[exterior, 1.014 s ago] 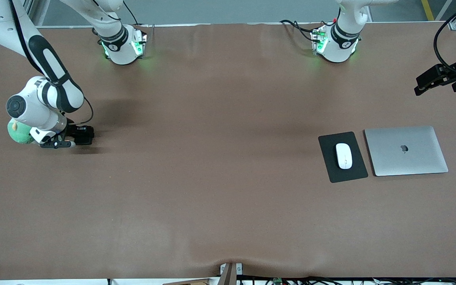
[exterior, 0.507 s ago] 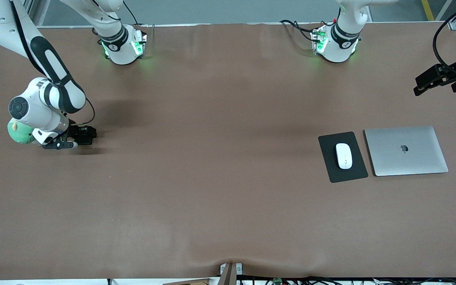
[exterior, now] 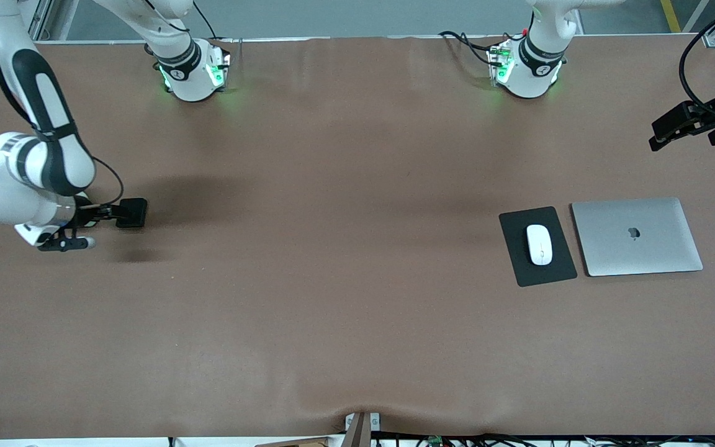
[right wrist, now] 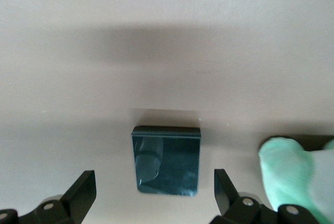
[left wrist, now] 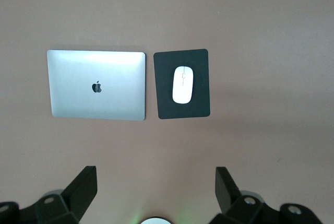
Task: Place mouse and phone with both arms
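The table (exterior: 345, 298) is covered by a brown sheet, and the whole stretch between the phone (exterior: 132, 213) and the black mat (exterior: 537, 246) is open surface. The phone lies flat at the right arm's end of the table, well in from that end's edge. The mat, with the white mouse (exterior: 539, 244) resting on it, sits well apart from the phone at the left arm's end; the silver laptop (exterior: 636, 236) lies closed just beside the mat, a thin gap between them, nearer the table's end than the mat is. The laptop's lid bears a dark apple logo (no other writing can be read anywhere).

The right gripper (right wrist: 154, 195) hangs just above the phone with its jaws spread wide and nothing between them; in the right wrist view the phone lies between the two fingers, touching neither. A pale green soft thing (right wrist: 300, 169) shows beside one finger there.

The left gripper (left wrist: 156, 192) waits high over the table's end by the laptop, jaws open and empty.
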